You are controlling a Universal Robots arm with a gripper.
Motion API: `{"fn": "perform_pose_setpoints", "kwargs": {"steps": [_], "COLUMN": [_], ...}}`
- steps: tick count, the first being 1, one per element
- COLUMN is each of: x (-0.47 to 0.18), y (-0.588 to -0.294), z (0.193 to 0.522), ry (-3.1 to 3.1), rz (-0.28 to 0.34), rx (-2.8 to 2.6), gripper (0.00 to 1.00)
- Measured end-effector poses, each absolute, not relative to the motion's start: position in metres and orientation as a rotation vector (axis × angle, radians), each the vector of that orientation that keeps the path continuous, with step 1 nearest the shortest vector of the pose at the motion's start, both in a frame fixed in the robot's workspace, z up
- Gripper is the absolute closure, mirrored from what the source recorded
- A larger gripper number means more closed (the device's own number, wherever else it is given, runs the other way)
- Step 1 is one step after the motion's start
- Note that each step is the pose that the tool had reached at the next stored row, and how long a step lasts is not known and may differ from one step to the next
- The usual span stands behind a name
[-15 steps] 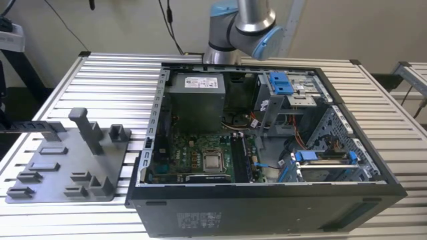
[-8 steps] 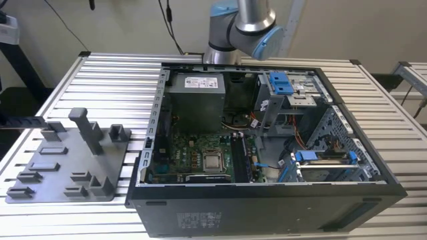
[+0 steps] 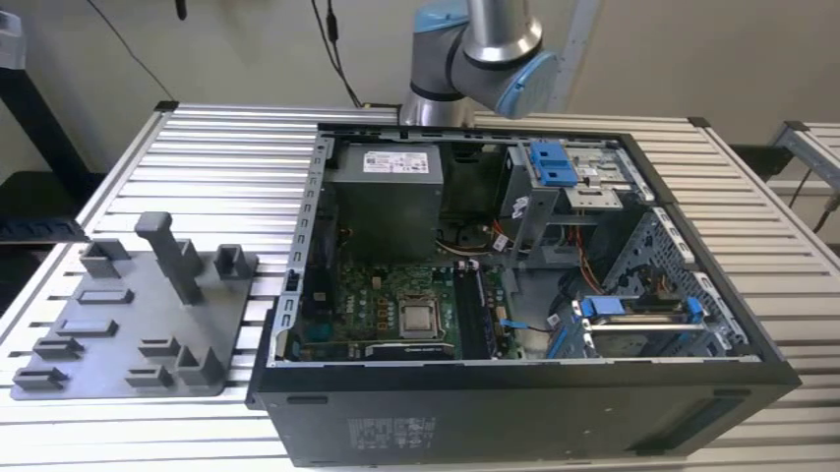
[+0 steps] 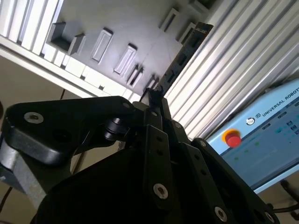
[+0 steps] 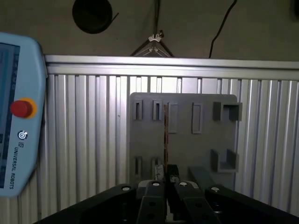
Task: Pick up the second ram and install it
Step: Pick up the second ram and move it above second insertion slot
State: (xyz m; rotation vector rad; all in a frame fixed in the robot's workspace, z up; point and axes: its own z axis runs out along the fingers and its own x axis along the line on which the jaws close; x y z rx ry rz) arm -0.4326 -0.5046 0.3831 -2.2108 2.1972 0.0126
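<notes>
My gripper (image 4: 154, 95) is shut on the second ram (image 4: 187, 51), a thin dark stick that juts out from between the fingertips. In the first wrist view the ram (image 5: 165, 133) is seen edge-on, a narrow line rising from the gripper (image 5: 167, 179). The ram hangs in the air well above the grey holder tray (image 5: 187, 140), touching none of its slots. In the exterior view that tray (image 3: 132, 339) lies on the table at the exterior view's left, beside the open computer case (image 3: 525, 295). The memory slots (image 3: 473, 310) sit next to the processor on the motherboard.
The slatted aluminium table (image 3: 210, 167) carries both tray and case. The arm's base (image 3: 466, 59) stands behind the case. A pale blue teach pendant (image 5: 18, 116) with a red button lies at the table's side. Drive cages with blue clips (image 3: 558, 167) fill the case's far side.
</notes>
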Motion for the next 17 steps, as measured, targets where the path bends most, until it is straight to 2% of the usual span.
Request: {"fn": "perform_pose_setpoints", "kwargs": {"steps": [17], "x": [-0.434], "y": [-0.505], "z": [0.423], "ry": [2.197], "rz": [0.012], "rx": [-2.211], "gripper": [0.86]}}
